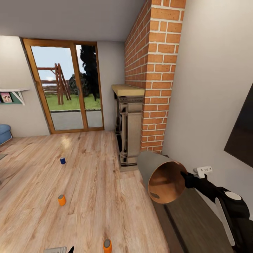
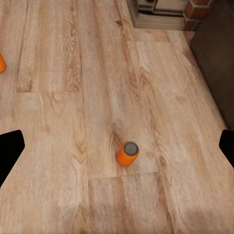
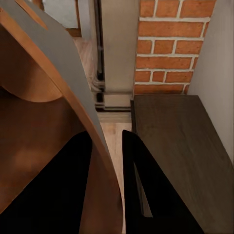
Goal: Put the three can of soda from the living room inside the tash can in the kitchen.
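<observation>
Three cans of soda stand upright on the living room's wood floor: a dark blue one point(image 1: 62, 160) farthest off, an orange one point(image 1: 62, 200) nearer, and another orange one point(image 1: 107, 245) closest. My left gripper point(image 2: 118, 148) hangs open above that closest orange can point(image 2: 127, 153), its black fingertips point(image 2: 9, 153) wide apart. The other orange can point(image 2: 1, 62) sits at the frame edge. My right gripper point(image 1: 183, 175) is shut on the rim of the grey trash can point(image 1: 160, 175), held off the floor on its side, brown inside facing me. One finger point(image 3: 63, 195) is inside the trash can's wall point(image 3: 73, 63), one outside.
A carved fireplace point(image 1: 128, 126) and red brick chimney point(image 1: 154, 70) stand ahead on the right. A dark low cabinet point(image 1: 189, 221) runs along the right wall under a dark screen point(image 1: 242, 126). Glass doors point(image 1: 66, 88) are at the back, a blue sofa point(image 1: 4, 133) at far left.
</observation>
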Robot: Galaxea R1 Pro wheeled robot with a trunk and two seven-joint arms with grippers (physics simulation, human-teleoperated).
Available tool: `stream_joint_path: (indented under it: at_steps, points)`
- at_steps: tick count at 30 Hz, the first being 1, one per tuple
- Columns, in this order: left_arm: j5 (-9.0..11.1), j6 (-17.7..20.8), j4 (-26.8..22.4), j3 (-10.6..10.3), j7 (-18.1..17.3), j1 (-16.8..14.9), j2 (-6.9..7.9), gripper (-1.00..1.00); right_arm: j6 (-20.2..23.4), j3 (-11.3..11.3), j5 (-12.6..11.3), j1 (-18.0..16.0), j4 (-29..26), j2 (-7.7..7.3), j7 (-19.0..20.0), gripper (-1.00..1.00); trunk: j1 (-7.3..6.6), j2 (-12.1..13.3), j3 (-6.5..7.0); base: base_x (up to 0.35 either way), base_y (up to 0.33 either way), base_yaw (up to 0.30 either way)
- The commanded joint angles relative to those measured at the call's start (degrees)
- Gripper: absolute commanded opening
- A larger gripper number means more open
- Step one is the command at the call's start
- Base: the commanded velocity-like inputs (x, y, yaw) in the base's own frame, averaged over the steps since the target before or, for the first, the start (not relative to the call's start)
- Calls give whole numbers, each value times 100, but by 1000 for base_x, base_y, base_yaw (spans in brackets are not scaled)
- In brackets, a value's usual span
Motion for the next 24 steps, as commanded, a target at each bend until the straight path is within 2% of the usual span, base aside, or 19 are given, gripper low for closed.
stream_joint_path:
  at_steps: [1, 7, 15, 24]
  points:
    - [1, 0, -4, 2, 0, 0, 1, 100, 15, 13, -86, -25, -8, 2, 15, -100, 0, -1, 1, 0, 0, 0]
    - [4, 0, -23, 4, -1, 0, 1, 100, 57, 52, -90, -90, -15, 17, 11, -100, 0, -1, 1, 0, 0, 0]
    - [5, 6, -67, 3, 26, 0, 0, 100, 467, 78, -93, -338, -3, 130, 7, -100, 0, -1, 1, 5, -6, 0]
    - [6, 16, -86, 0, 259, 0, -2, 100, 539, 281, -92, -407, 0, 172, 2, -100, 0, -1, 1, 114, -173, 0]
